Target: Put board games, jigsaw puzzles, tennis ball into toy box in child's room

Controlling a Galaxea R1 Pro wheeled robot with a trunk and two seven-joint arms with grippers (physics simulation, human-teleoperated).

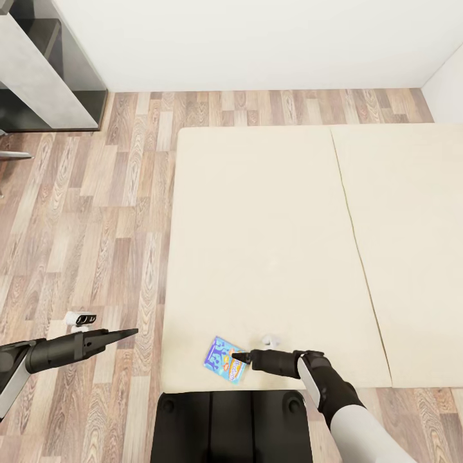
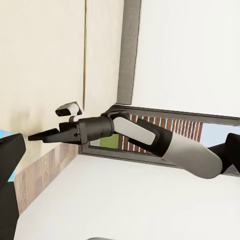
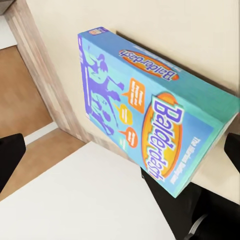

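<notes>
**A:** What lies under my left end effector (image 1: pixel 128 333)?

**B:** Light wood-plank floor (image 1: pixel 96 225), in mixed brown and grey boards. It runs out well ahead of it to a plain white wall (image 1: pixel 257 38).

**A:** And around my right end effector (image 1: pixel 236 355)?

**B:** On my left wrist camera I see a dark-framed window (image 2: pixel 192 129) behind it, showing brick, green and blue.

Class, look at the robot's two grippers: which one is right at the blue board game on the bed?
The right gripper: its tip meets the blue board game at the bed's near edge. The left gripper hangs over the floor.
</notes>
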